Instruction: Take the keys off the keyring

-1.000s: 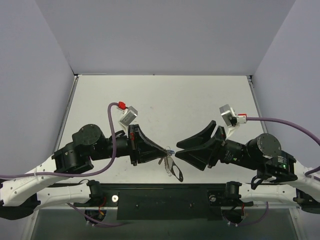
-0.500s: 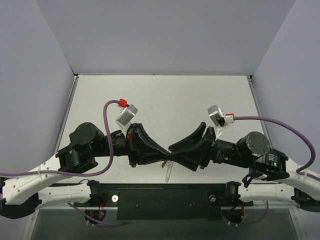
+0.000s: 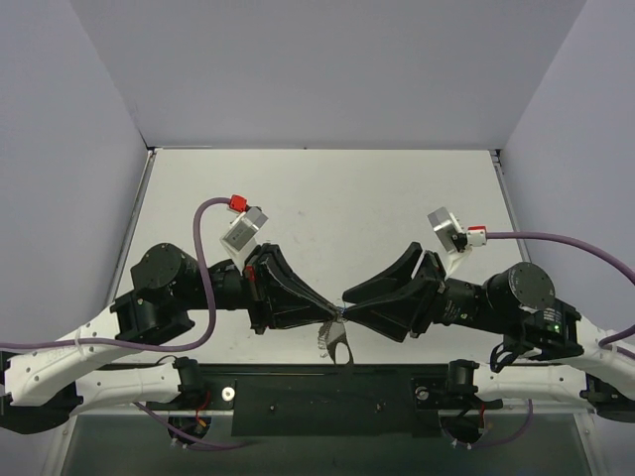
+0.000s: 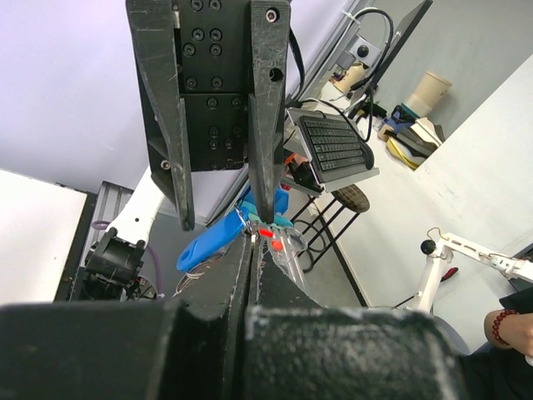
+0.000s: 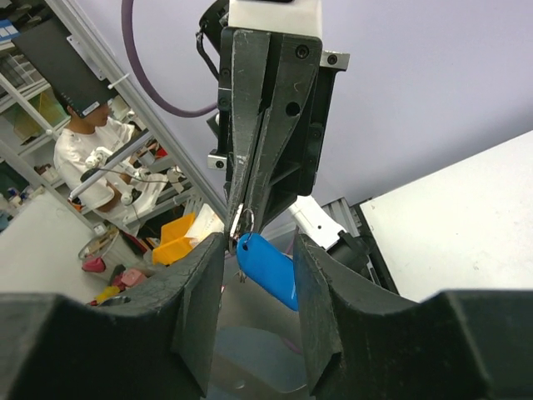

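Observation:
My left gripper [image 3: 334, 315] is shut on the keyring at a thin silver ring [image 5: 243, 220] and holds it above the table's near edge. The blue-headed key [image 5: 266, 271] hangs from that ring, and a smaller silver key sits close against it. The keyring's dark grey oval loop [image 3: 340, 347] dangles below the two fingertips. My right gripper [image 3: 348, 313] meets the left one tip to tip. Its jaws stand apart, one on each side of the blue key, and the left finger [image 5: 204, 283] is close to the ring. In the left wrist view the blue key [image 4: 218, 242] shows just past my shut fingertips.
The white table [image 3: 327, 198] stretches away behind both arms, with grey walls on three sides. A black bar [image 3: 327, 397] runs along the near edge between the arm bases. Purple cables loop from each wrist camera.
The right arm kept its fingertips close to the left gripper's, and its jaws narrowed around the blue key. The hanging keyring swung slightly.

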`<state>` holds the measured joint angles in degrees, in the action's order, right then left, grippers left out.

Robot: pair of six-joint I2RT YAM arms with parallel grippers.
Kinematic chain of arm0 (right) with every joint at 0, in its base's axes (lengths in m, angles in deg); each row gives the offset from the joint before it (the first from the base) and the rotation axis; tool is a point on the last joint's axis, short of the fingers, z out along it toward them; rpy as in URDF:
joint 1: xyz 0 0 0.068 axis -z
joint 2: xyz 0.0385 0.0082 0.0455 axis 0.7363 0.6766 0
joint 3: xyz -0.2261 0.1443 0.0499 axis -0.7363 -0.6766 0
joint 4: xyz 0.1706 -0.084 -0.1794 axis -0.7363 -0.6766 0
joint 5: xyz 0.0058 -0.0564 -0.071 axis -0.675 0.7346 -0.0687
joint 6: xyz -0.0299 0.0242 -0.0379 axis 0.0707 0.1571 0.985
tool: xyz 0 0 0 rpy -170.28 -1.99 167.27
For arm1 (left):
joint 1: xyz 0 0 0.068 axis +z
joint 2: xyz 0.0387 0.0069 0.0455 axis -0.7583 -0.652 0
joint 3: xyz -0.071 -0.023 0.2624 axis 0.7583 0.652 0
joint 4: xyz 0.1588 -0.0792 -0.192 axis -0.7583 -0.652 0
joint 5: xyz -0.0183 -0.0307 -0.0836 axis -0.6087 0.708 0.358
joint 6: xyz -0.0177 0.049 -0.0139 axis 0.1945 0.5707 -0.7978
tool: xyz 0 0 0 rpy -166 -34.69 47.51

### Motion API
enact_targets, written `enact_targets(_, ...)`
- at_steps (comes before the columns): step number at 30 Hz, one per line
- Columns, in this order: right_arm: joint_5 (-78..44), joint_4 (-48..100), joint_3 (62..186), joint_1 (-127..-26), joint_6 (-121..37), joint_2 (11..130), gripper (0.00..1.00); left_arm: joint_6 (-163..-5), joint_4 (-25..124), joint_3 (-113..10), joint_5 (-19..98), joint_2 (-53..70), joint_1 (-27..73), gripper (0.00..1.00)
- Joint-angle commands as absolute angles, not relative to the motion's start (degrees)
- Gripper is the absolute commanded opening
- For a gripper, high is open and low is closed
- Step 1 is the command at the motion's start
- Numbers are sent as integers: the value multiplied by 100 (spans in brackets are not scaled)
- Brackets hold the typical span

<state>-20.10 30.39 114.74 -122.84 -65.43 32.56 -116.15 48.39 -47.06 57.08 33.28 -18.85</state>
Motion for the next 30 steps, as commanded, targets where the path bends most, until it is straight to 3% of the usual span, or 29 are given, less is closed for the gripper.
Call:
enact_targets(1,-2256,3497,11640,-12283,-6619,3392,34,-11661,5363,-5035,5811,3327,-1880,0)
enact_targets(6,-2300,3514,11640,-12283,-6628,3436,27,-11653,5355,-5053,5811,3309,-1880,0)
enact_targets(11,-2344,3540,11657,-12274,-6619,3454,3,-11653,5363,-5053,5784,3292,-1880,0)
enact_targets(13,-2344,3532,11648,-12274,-6619,3445,0,-11653,5337,-5053,5749,3309,-1880,0)
enact_targets(21,-2475,3488,11674,-12274,-6602,3437,0,-11346,4436,-5351,5565,3283,-1880,0)
enact_targets(30,-2493,1959,12395,-12440,-6119,3717,0,-10888,2694,-6177,5713,2976,-1872,0)
